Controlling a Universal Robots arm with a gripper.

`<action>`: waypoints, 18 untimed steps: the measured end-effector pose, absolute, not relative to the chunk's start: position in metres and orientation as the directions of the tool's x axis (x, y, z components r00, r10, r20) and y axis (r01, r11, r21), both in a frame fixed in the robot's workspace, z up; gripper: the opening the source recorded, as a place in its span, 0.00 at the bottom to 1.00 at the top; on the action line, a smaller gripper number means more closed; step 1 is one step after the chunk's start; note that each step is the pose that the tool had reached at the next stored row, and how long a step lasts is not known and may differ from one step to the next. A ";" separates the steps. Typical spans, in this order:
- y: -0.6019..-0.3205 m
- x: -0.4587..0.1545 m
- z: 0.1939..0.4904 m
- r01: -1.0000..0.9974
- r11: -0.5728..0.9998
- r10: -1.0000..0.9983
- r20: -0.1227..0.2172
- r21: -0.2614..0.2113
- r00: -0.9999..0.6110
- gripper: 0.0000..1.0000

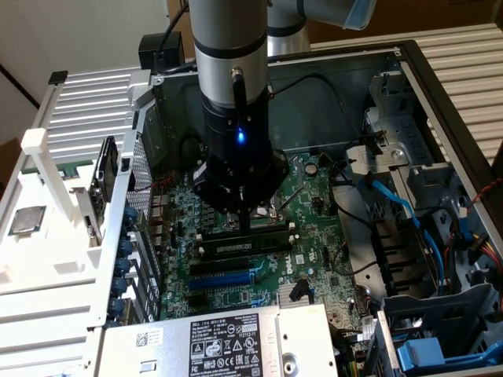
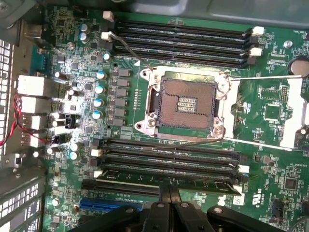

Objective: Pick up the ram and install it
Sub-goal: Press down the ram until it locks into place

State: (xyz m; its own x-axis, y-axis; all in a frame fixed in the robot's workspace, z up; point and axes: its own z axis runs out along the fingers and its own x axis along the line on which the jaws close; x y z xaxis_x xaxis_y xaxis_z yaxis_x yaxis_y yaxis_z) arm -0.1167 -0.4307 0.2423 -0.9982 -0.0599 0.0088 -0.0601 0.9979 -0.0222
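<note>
The ram (image 2: 203,181) is a long dark stick standing on edge in the memory slot nearest the blue expansion slot, between white end clips. In the exterior view the ram (image 1: 259,244) shows a white label along its side. My gripper (image 2: 169,195) is shut, its two black fingers (image 2: 164,198) pressed together with nothing between them. The tips rest at the middle of the ram's top edge; whether they press on it I cannot tell. In the exterior view the gripper (image 1: 245,224) hangs straight down from the arm over the same slot, inside the open computer case.
The green motherboard (image 2: 270,159) carries an open CPU socket (image 2: 186,104) with raised lever wires. Empty black memory slots (image 2: 178,36) lie on both sides of the socket. Blue cables (image 1: 397,204) and a drive cage stand at the exterior view's right, and a power supply (image 1: 212,342) lies in front.
</note>
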 end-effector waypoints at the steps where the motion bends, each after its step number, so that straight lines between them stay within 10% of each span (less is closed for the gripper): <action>1: -0.431 -0.117 0.242 -0.043 0.999 -0.043 0.009 -0.022 -0.999 0.10; 18: -0.431 -0.117 0.241 0.153 0.988 0.153 0.009 -0.022 -0.988 0.10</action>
State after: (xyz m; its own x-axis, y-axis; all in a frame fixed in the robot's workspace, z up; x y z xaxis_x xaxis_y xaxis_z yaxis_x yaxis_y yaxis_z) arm -0.1167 -0.4307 0.2411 -0.9882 0.1530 0.0088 0.1528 0.9880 -0.0222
